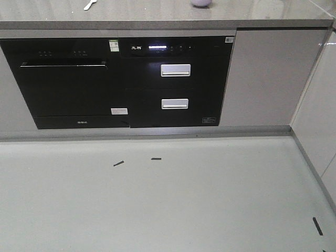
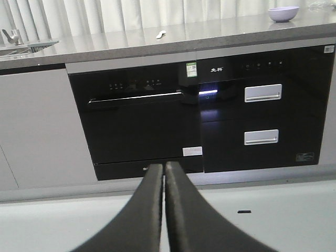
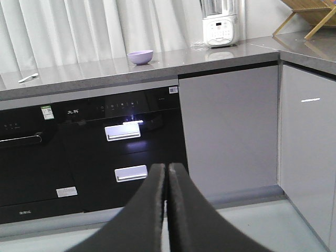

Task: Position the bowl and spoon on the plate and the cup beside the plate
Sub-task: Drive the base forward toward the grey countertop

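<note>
The left end effector (image 2: 164, 168) and right end effector (image 3: 167, 167) are hanging clenched, empty, while the round lavender plastic bowl (image 3: 140, 56) and pale plastic spoon (image 3: 27, 78) are lying apart on the grey tabletop (image 3: 79, 71).

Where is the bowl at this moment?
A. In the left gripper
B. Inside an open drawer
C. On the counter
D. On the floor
C: the bowl sits on the counter, while the left gripper and right gripper are shut and empty, low in front of the cabinets.
</note>
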